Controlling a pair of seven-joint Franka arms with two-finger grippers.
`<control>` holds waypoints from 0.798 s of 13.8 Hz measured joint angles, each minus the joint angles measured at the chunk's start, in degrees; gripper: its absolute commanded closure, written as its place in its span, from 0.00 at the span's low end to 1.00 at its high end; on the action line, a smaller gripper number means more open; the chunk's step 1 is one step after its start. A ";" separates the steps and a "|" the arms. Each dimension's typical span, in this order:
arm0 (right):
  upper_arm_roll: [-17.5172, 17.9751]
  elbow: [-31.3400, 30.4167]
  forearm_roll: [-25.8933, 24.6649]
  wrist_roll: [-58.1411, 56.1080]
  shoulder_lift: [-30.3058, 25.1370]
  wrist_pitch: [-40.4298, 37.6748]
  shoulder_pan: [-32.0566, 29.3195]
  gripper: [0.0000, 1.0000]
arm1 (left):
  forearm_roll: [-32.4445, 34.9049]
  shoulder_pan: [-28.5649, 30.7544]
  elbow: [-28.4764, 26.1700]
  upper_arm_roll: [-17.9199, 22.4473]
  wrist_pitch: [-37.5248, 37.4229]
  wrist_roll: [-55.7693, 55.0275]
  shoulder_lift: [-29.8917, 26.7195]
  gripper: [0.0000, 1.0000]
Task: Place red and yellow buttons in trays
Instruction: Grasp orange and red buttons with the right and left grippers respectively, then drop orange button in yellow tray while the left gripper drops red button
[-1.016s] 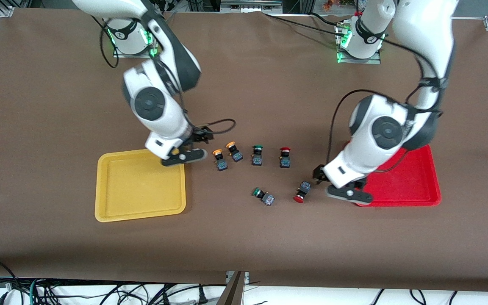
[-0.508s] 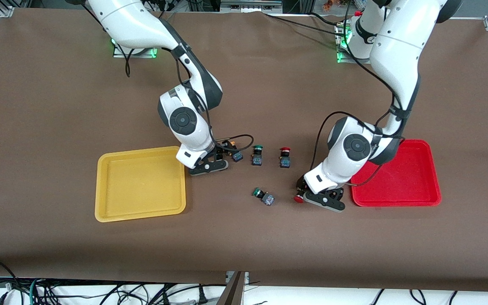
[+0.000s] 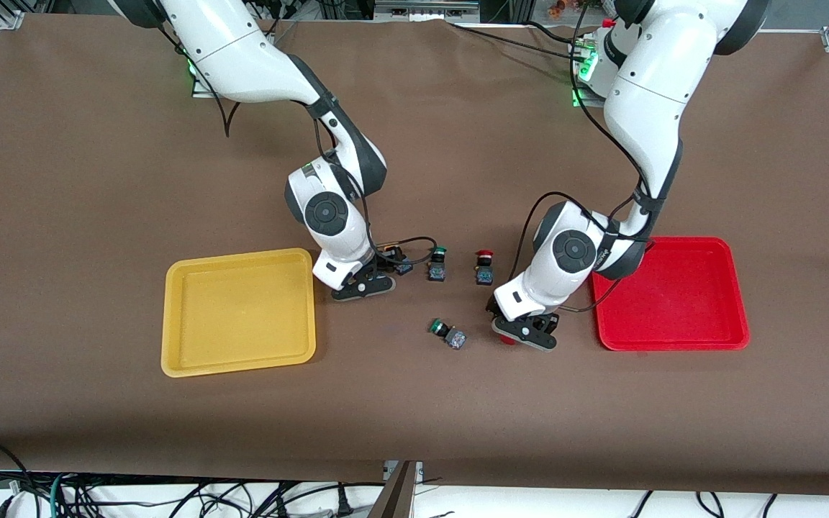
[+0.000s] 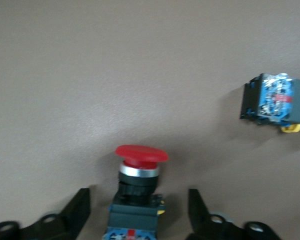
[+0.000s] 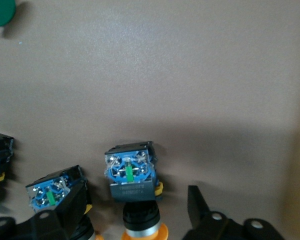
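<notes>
Open around a red button (image 4: 140, 182) lying just beside the red tray (image 3: 717, 344) for the left gripper (image 4: 139, 220), open around a yellow button (image 5: 135, 192) near the yellow tray (image 3: 177, 360) for the right gripper (image 5: 135, 220): best centred on the dark bodies before closing, clear of the neighbouring yellow button (image 5: 55, 197).

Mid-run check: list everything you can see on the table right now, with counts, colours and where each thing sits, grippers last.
yellow tray: 1, yellow, toward the right arm's end of the table, nothing in it.
red tray: 1, red, toward the left arm's end, nothing in it.
yellow-capped buttons: 2, dark bodies, on the table beside the yellow tray, under the right gripper.
red-capped buttons: 2, one lying mid-table, the other between the left gripper's fingers.
green-capped buttons: 2, one in the mid-table row, one nearer the front camera.
right gripper: open, astride one yellow-capped button.
left gripper: open, astride the red-capped button.
</notes>
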 measured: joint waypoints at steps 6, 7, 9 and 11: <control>-0.12 -0.10 0.31 0.28 0.48 0.86 -0.14 0.87 | 0.01 0.34 -0.05 0.63 -5.13 0.31 -2.88 1.00; -0.20 -0.02 0.31 0.25 0.48 0.65 -0.40 0.87 | 0.07 0.62 0.17 1.08 -9.93 0.32 -5.08 1.00; -0.87 0.84 0.23 -0.88 -0.16 -2.62 -1.23 0.87 | 2.26 2.30 0.71 2.02 -20.47 0.41 -10.30 1.00; -2.19 2.58 0.12 -6.50 -2.20 -7.98 -2.69 0.87 | 7.00 5.27 0.64 3.21 -29.43 0.63 -14.19 1.00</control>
